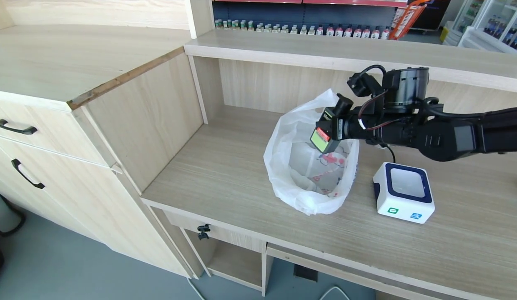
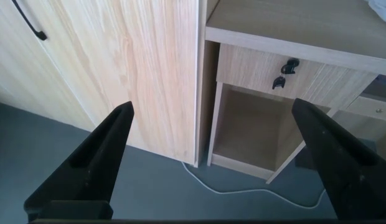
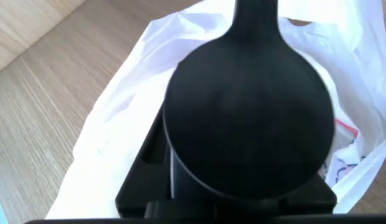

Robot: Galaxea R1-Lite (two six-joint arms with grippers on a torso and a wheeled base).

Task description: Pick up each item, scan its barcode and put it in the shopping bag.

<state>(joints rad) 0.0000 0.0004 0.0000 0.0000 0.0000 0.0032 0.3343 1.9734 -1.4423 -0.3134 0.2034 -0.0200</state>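
Note:
A white plastic shopping bag (image 1: 292,175) stands open on the wooden counter, with red print showing inside it. My right gripper (image 1: 334,125) hangs over the bag's mouth, shut on a dark item with a green and red label (image 1: 321,139). In the right wrist view the dark rounded item (image 3: 249,118) hides the fingers, and the bag (image 3: 127,106) lies below it. The white barcode scanner (image 1: 404,191) sits on the counter beside the bag. My left gripper (image 2: 211,162) is open and holds nothing, low by the cabinet and above the grey floor.
A tall cabinet side panel (image 1: 146,116) walls the counter on the bag's far side from the scanner, and a raised shelf (image 1: 346,50) runs behind it. Below the counter are a locked drawer (image 2: 286,71) and an open cubby (image 2: 255,130). A white cable (image 2: 243,190) lies on the floor.

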